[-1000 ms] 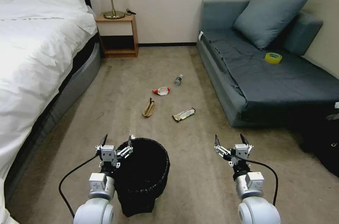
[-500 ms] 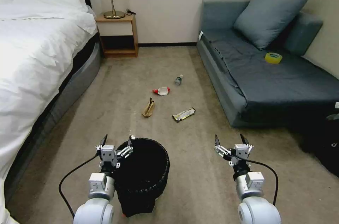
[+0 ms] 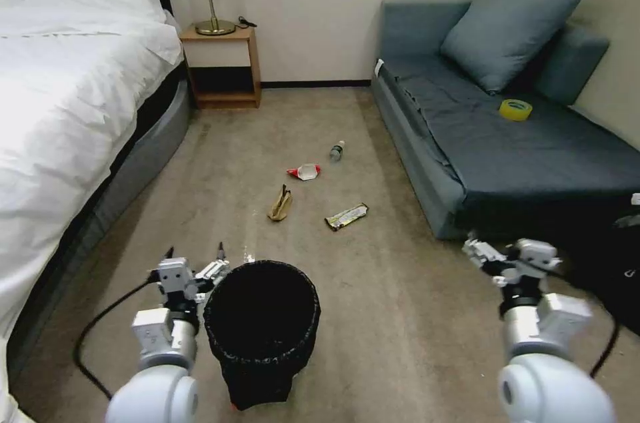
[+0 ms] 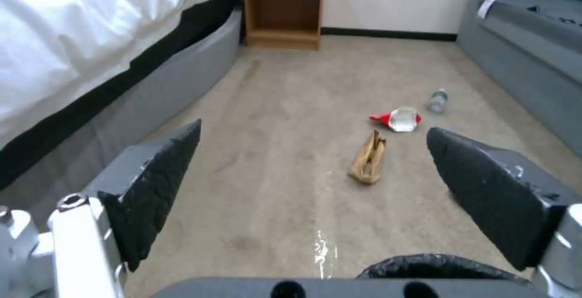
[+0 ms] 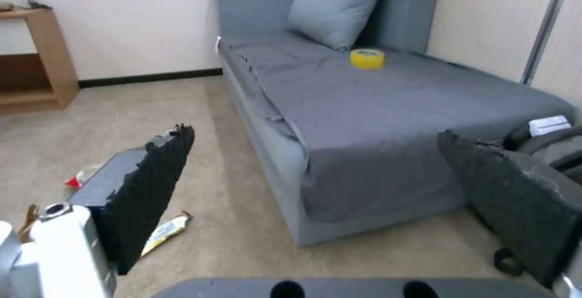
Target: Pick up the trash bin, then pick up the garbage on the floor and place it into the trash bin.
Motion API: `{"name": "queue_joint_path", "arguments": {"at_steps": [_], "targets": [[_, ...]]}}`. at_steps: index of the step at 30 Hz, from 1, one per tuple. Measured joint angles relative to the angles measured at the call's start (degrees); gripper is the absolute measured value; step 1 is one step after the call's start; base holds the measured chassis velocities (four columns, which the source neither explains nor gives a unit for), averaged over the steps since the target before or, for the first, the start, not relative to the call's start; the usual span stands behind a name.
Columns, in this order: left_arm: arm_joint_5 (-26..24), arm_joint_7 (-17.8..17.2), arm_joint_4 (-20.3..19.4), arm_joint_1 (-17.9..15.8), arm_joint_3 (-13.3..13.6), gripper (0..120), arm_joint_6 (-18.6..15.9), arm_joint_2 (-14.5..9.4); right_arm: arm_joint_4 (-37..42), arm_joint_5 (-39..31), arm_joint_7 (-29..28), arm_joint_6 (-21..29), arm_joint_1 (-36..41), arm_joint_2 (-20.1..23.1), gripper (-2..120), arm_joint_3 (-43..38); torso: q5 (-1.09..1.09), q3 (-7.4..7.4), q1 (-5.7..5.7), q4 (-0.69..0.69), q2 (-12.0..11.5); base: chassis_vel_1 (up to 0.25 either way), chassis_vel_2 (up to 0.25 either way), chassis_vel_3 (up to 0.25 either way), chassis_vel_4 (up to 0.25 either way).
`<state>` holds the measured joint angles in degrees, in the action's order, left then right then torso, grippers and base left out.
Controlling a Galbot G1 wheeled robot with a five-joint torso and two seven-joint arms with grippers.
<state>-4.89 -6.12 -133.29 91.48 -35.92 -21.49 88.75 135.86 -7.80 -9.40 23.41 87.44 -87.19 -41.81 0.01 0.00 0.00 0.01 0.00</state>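
Beige carpet (image 3: 373, 316) covers the floor between a white bed (image 3: 60, 116) and a grey sofa (image 3: 520, 150).

1. Check the left gripper (image 3: 193, 262). Its jaws stand wide apart and hold nothing. It hangs just beside the rim of the bin (image 3: 261, 323), on the bed side.
2. Check the right gripper (image 3: 497, 256). It sits well off toward the sofa; the right wrist view shows its pads (image 5: 152, 198) spread wide and empty.
3. Take the bin first. Bring one left finger inside the rim and one outside, then close on the wall, not only on the loose liner, which would probably slip.
4. Lift straight up so the bin stays level.
5. Note the litter farther ahead on the carpet: wrapper (image 3: 347, 216), paper bag (image 3: 280, 204), red packet (image 3: 305, 172), bottle (image 3: 337, 150), all well apart from the bin.
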Motion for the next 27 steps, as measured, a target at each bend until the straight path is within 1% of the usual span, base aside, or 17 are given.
{"name": "queue_joint_path", "arguments": {"at_steps": [4,6,7,8,12,13,17,18,19,20,21,22,23,24,25,27], "targets": [[-0.06,-0.02,-0.06,0.04,-0.03,100,-0.12,-0.09,0.26,-0.26,-0.07,0.08,0.17,0.51,100,-0.36,-0.02,0.0,0.0,-0.01,0.0,0.0,0.0,0.0,0.0],[-0.77,-0.48,-0.44,0.14,-0.07,100,-0.88,-0.34,0.32,-0.27,-0.07,0.08,0.31,0.55,100,-0.36,-0.02,0.0,0.0,0.0,0.0,0.0,0.0,0.0,0.0],[-1.76,-1.09,-0.74,0.26,-0.1,100,-1.74,-0.84,0.37,-0.26,-0.07,0.07,0.33,0.53,100,-0.35,-0.02,0.0,0.0,-0.01,0.0,0.0,0.0,0.0,0.0],[-1.76,-1.09,-0.74,0.26,-0.1,100,-1.74,-0.84,0.37,-0.26,-0.07,0.07,0.33,0.53,100,-0.35,-0.02,0.0,0.0,-0.01,0.0,0.0,0.0,0.0,0.0],[-9.53,-6.02,-2.48,1.3,-0.35,100,-8.18,-4.7,0.7,-0.22,-0.08,-0.02,0.34,0.41,100,-0.34,-0.02,0.0,0.0,-0.01,0.0,0.0,0.0,0.0,0.0],[-9.53,-6.02,-2.48,1.3,-0.35,100,-8.18,-4.7,0.7,-0.22,-0.08,-0.02,0.34,0.41,100,-0.34,-0.02,0.0,0.0,-0.01,0.0,0.0,0.0,0.0,0.0],[-17.79,-11.27,-4.32,2.38,-0.58,100,-14.96,-8.82,0.87,-0.06,-0.06,-0.06,0.58,0.29,100,-0.37,-0.02,0.0,0.0,-0.01,0.0,0.0,0.0,0.0,0.0],[-17.79,-11.27,-4.32,2.38,-0.58,100,-14.96,-8.82,0.87,-0.06,-0.06,-0.06,0.58,0.29,100,-0.37,-0.02,0.0,0.0,-0.01,0.0,0.0,0.0,0.0,0.0],[-20.36,-12.89,-4.88,2.72,-0.67,100,-17.1,-10.08,1.1,0.01,-0.02,-0.01,0.69,0.26,100,-0.34,-0.02,0.0,0.0,-0.01,0.0,0.0,0.0,0.0,0.0],[-22.11,-14.0,-5.28,2.94,-0.71,100,-18.54,-10.96,1.25,0.05,0.03,0.03,0.76,0.23,100,-0.32,-0.03,0.0,0.0,-0.01,0.0,0.0,0.0,0.0,0.0],[-22.11,-14.0,-5.28,2.94,-0.71,100,-18.54,-10.96,1.25,0.05,0.03,0.03,0.76,0.23,100,-0.32,-0.03,0.0,0.0,-0.01,0.0,0.0,0.0,0.0,0.0],[-24.21,-15.34,-5.76,3.22,-0.78,100,-20.29,-12.03,1.42,0.11,0.1,0.08,0.86,0.18,100,-0.27,-0.02,0.0,0.0,-0.01,0.0,0.0,0.0,0.0,0.0],[-25.74,-16.27,-4.97,2.8,-0.54,100,-20.82,-13.24,1.48,0.19,0.16,0.11,0.89,0.09,100,-0.21,-0.01,0.0,0.0,0.03,0.0,0.0,0.0,0.0,0.0],[-26.42,-16.92,-3.93,2.22,-0.41,100,-21.13,-14.18,1.53,0.3,0.2,0.11,0.92,-0.04,100,-0.17,0.0,0.0,0.0,-0.03,0.0,0.0,0.0,0.0,0.0],[-26.86,-17.1,-3.18,1.78,-0.23,100,-21.21,-14.7,1.55,0.4,0.22,0.11,1.13,-0.15,100,-0.09,-0.07,0.0,0.0,-0.01,0.0,0.0,0.0,0.0,0.0],[-27.02,-17.23,-2.7,1.49,-0.16,100,-21.23,-14.97,1.55,0.55,0.24,0.09,1.23,-0.27,100,0.0,-0.03,0.0,0.0,-0.02,0.0,0.0,0.0,0.0,0.0]]}}
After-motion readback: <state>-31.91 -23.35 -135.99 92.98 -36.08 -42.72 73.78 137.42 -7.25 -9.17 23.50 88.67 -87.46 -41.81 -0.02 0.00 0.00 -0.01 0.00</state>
